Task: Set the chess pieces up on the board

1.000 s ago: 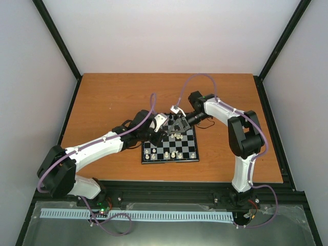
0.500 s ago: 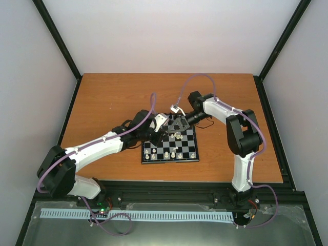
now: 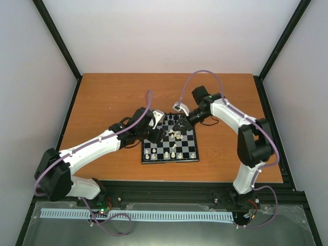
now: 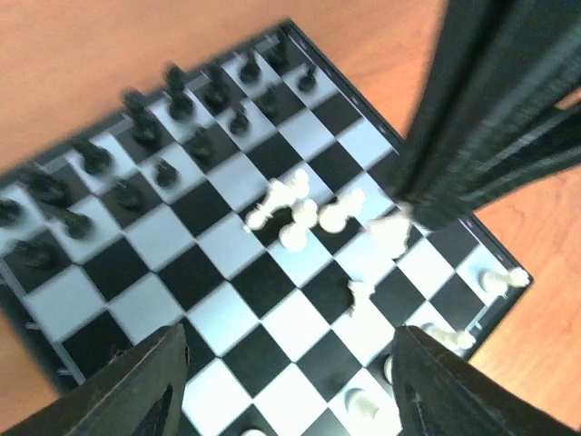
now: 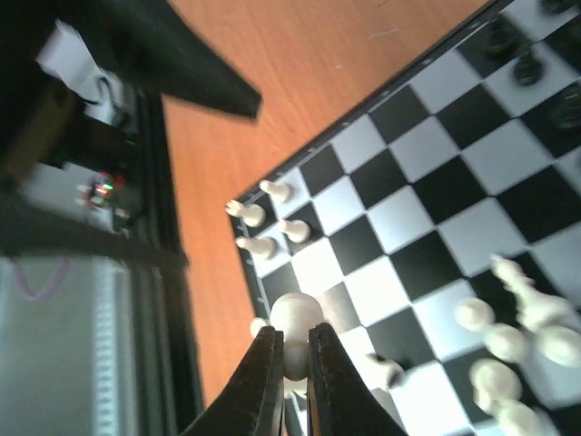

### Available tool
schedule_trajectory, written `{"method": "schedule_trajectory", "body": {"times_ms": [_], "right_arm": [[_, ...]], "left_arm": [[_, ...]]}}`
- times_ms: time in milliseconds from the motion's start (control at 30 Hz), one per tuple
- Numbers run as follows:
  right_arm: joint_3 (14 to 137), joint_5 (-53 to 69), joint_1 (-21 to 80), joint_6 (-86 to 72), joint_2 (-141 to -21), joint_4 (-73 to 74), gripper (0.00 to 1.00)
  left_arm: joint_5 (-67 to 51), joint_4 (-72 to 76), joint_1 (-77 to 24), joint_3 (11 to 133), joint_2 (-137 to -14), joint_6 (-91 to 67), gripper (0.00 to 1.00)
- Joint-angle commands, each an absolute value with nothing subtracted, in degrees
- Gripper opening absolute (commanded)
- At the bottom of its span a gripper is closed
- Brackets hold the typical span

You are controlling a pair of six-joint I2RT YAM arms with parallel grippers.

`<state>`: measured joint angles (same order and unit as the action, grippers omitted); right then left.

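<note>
The board (image 3: pixel 170 160) lies at the table's middle, with both grippers over its far half. Black chess pieces (image 4: pixel 172 100) stand in two rows along one side. Several cream-white ones (image 4: pixel 300 213) lie jumbled mid-board, and others (image 5: pixel 263 218) stand at a corner. My right gripper (image 5: pixel 292 359) is shut on a white pawn (image 5: pixel 293 316), held clear above the board (image 5: pixel 436 209). My left gripper (image 4: pixel 286 400) hangs open over bare squares (image 4: pixel 227 291), nothing between its fingers (image 4: pixel 136 391). In the top view the left gripper (image 3: pixel 157 134) is left of the right gripper (image 3: pixel 178 126).
The right arm's dark wrist (image 4: pixel 481 109) crosses the upper right of the left wrist view, close to the left gripper. Orange tabletop (image 3: pixel 113 97) surrounds the board. A black rail (image 3: pixel 169 189) runs along the near table edge. Walls close in the back and sides.
The right gripper shut on a white pawn while its arm swung outward. The left gripper opened and drew back a little toward the board's left edge.
</note>
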<state>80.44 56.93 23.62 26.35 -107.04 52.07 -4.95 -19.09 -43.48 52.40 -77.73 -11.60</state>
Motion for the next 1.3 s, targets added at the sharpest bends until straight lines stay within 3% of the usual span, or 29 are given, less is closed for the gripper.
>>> {"method": "schedule_trajectory", "body": {"times_ms": [0, 33, 67, 100, 267, 400, 633, 767, 833, 1033, 1133, 1267], "right_arm": [[78.13, 39.13, 23.47, 32.59, -98.05, 50.03, 0.06], [77.38, 36.92, 23.47, 34.2, -96.95, 50.46, 0.06], [76.91, 34.59, 23.47, 35.25, -95.94, 50.79, 0.06], [75.81, 32.45, 23.53, 36.23, -95.03, 51.06, 0.06], [71.61, 23.27, 23.79, 40.09, -91.03, 51.43, 0.07], [68.99, 17.72, 24.51, 41.59, -89.03, 51.02, 0.07], [64.31, 10.14, 28.14, 43.33, -87.64, 49.55, 0.07], [62.22, 5.4, 30.75, 44.05, -88.54, 48.38, 0.07], [62.18, 4.43, 31.46, 44.04, -89.32, 48.38, 0.06], [61.76, 4.39, 32.46, 44.04, -91.18, 48.51, 0.07], [61.38, 4.82, 33.17, 43.88, -92.19, 48.46, 0.06], [60.92, 5.14, 34.28, 43.21, -93.15, 48.25, 0.07]], "left_arm": [[6.46, -33.04, -43.68, 63.1, -74.82, -15.44, 0.69], [8.49, -35.6, -43.64, 65.33, -75.06, -16.06, 0.88], [9.92, -37.43, -43.6, 67.22, -75.32, -16.41, 0.98], [10.86, -38.97, -43.52, 68.83, -75.7, -16.82, 1.0], [13.69, -49.01, -43.33, 80.36, -83.64, -18.11, 1.0], [7.22, -49.61, -43.41, 88.88, -88.25, -13.72, 1.0], [11.49, -38.06, -42.54, 85.14, -83.54, -10.38, 1.0], [20.87, -29.39, -41.73, 73.84, -80.22, -10.19, 1.0], [26.79, -31.76, -40.41, 73.3, -82.64, -13.24, 1.0], [30.03, -45.64, -39.99, 81.99, -92.2, -12.57, 1.0], [25.72, -40.02, -39.82, 79.65, -87.92, -9.48, 1.0], [28.48, -33.27, -37.69, 73.52, -79.92, -10.91, 1.0]]}}
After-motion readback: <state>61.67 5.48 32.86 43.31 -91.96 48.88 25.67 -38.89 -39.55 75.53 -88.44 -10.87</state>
